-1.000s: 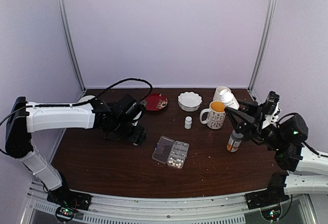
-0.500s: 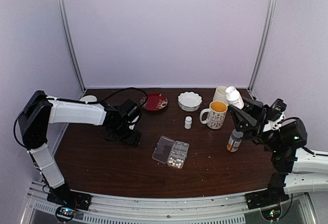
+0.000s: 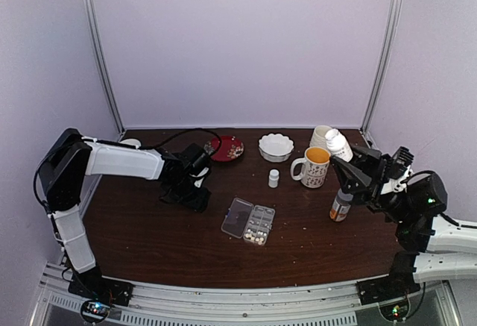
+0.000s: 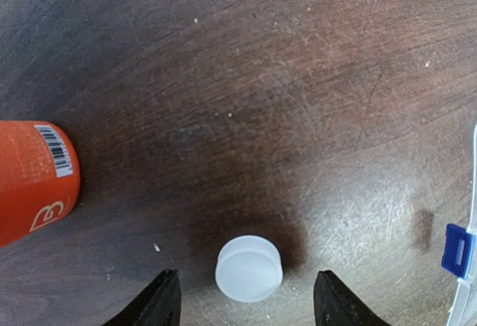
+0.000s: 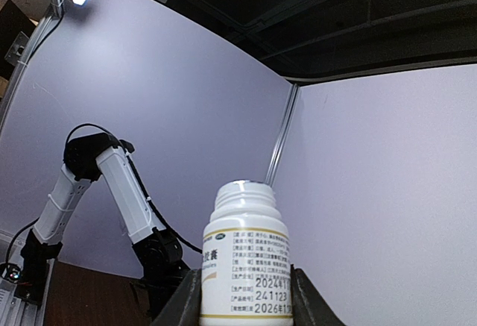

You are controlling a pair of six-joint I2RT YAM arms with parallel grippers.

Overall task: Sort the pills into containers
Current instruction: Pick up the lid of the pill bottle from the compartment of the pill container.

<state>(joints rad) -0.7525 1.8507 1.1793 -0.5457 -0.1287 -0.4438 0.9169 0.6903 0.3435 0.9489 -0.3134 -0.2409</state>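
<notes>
The pills (image 3: pixel 258 233) I can make out are a cream cluster in the lower cells of the pill box (image 3: pixel 256 221). It lies lid-open at centre frame on the desk (image 3: pixel 149 236), and its other cells are too small to read.

At the right of frame, my right end effector (image 5: pixel 244 296) is clamped on an uncapped white bottle (image 5: pixel 244 255), held up near the mug (image 3: pixel 314 167). My worry is that open mouth. Any tilt short of the box would spill pills across the desk or into the mug, and a fast pour would flood several cells at once.

The mug's inside looks orange. The white bowl (image 3: pixel 276 147) and red dish (image 3: pixel 225 148) show nothing I can identify.

My left end effector (image 4: pixel 247 293) stands wide apart around a white cap (image 4: pixel 249 266), gripping nothing.
</notes>
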